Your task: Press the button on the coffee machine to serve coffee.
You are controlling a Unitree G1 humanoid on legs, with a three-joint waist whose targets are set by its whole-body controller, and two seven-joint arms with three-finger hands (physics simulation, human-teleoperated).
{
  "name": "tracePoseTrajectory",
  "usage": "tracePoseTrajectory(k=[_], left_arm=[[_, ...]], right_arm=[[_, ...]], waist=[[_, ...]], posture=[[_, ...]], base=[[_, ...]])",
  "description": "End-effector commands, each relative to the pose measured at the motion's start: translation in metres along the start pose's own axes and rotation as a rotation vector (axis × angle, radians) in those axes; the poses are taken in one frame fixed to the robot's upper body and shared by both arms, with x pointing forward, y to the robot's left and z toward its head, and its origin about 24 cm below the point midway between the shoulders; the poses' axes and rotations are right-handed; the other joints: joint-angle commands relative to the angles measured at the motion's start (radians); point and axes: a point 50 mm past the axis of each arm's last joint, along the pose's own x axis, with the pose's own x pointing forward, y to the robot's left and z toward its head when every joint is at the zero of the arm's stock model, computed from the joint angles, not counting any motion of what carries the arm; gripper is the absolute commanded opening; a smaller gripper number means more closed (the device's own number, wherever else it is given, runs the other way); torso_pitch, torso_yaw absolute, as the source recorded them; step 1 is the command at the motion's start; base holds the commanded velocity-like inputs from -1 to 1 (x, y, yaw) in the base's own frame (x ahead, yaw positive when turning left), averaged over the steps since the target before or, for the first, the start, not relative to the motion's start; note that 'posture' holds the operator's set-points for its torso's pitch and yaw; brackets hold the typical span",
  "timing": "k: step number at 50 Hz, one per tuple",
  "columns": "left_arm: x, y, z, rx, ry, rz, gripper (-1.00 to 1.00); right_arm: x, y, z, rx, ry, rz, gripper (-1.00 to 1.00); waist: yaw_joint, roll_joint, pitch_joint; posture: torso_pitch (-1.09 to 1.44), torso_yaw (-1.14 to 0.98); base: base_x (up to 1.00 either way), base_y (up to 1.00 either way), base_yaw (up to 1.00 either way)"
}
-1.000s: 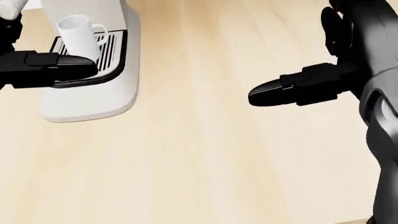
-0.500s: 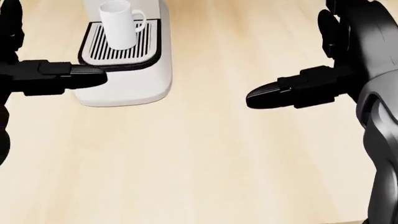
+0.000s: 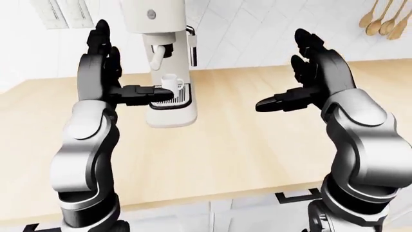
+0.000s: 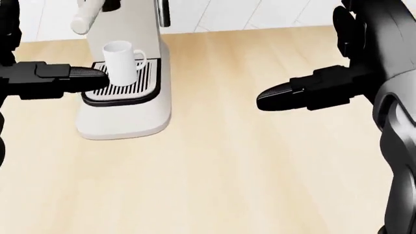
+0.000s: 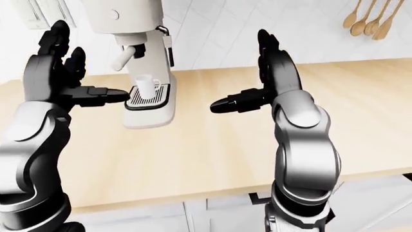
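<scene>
The white coffee machine (image 3: 168, 58) stands on the wooden counter at the upper left of the left-eye view. Its round button (image 3: 151, 14) sits high on the machine's face. A white mug (image 4: 121, 60) stands upright on the striped drip tray (image 4: 146, 83) under the spout. My left hand (image 3: 122, 72) is open, fingers up, just left of the machine, with its thumb (image 4: 71, 75) reaching across the tray's left edge, well below the button. My right hand (image 3: 290, 77) is open and empty, raised to the right of the machine.
The light wooden counter (image 3: 245, 145) spreads across the views, its near edge at the bottom. Wooden spoons (image 3: 383, 19) hang on the white tiled wall at the top right. White cabinet fronts (image 5: 219, 208) show under the counter edge.
The head view has shifted: the machine first slid right and up, then down, and its spout now shows. Both hands keep about the same places in the view, still open.
</scene>
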Motion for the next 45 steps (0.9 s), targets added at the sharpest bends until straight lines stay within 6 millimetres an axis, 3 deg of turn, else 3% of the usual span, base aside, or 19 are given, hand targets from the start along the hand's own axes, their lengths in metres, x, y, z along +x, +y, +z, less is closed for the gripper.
tracePoseTrajectory(k=[1,10,19,45], left_arm=[[-0.0007,0.0017,0.0155,0.003,-0.081,0.009,1.0],[-0.0015,-0.0007,0.0151,0.004,-0.082,0.0,1.0],[-0.0043,-0.0029,0.0141,0.009,-0.082,-0.012,1.0],[-0.0087,-0.0066,0.015,0.025,-0.087,-0.037,1.0]], right_arm=[[-0.0028,-0.0029,0.0132,-0.011,-0.072,-0.02,1.0],[-0.0028,-0.003,0.0129,-0.012,-0.071,-0.019,1.0],[-0.0018,-0.002,0.0115,-0.01,-0.07,-0.017,1.0],[-0.0014,-0.0007,0.0116,-0.016,-0.066,-0.015,1.0]], waist=[[0.0,0.0,-0.024],[0.002,0.001,-0.101],[0.009,-0.001,-0.158],[0.021,-0.001,-0.259]], posture=[[-0.28,0.0],[-0.37,0.0],[-0.46,0.0],[-0.72,0.0]], base=[[0.0,0.0,0.0],[0.0,0.0,0.0],[0.0,0.0,0.0],[0.0,0.0,0.0]])
